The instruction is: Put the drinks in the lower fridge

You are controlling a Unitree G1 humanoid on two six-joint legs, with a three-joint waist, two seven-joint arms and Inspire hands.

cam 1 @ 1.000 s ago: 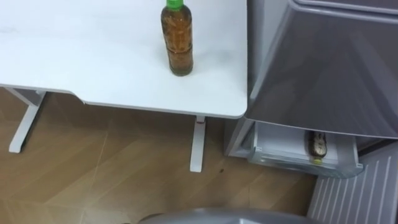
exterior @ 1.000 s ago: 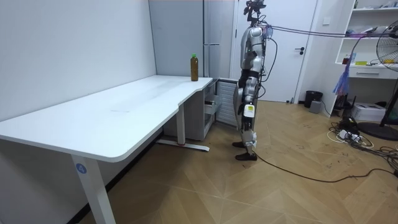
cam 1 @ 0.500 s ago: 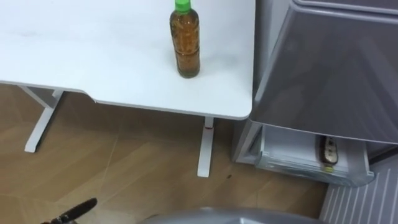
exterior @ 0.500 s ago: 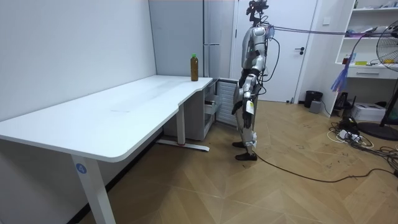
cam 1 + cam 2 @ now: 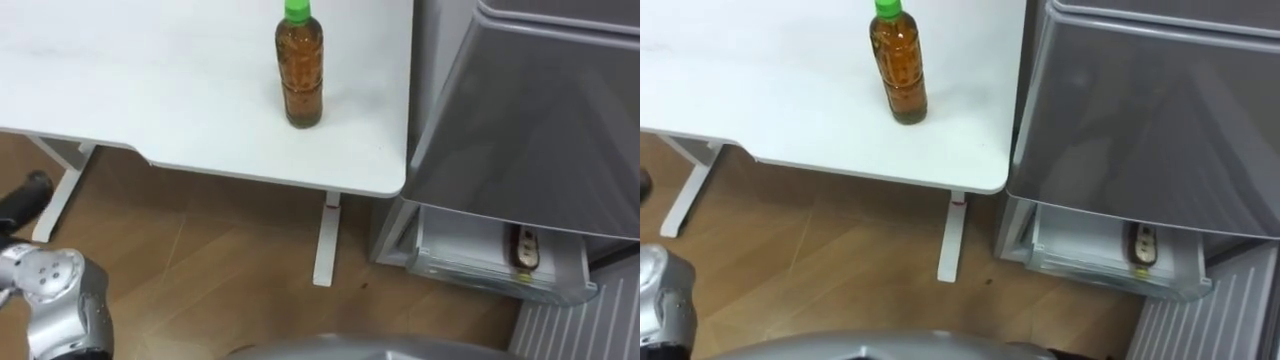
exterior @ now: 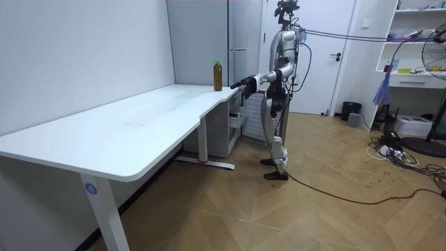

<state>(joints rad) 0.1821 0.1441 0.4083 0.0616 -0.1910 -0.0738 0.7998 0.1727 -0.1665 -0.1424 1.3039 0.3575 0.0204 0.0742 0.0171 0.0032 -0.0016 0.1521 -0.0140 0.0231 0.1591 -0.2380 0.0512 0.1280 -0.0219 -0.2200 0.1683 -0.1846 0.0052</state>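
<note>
The left hand (image 6: 238, 84) is held out level by the bench (image 5: 150, 90) end; its fingers are spread. At upper middle, the tea bottle (image 5: 301, 70) stands upright on the bench, clear of the hand. At lower right, the fridge (image 5: 540, 130) has its bottom drawer (image 5: 470, 255) open, with a second bottle (image 5: 524, 248) lying inside.

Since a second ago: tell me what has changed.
The robot's left arm has swung up from its side and now stretches toward the bottle on the table. The left hand is not touching it. Nothing was taken hold of or let go. The bottle stays upright in its place, the second bottle still lies in the fridge's open drawer, and the robot stands where it did.
</note>
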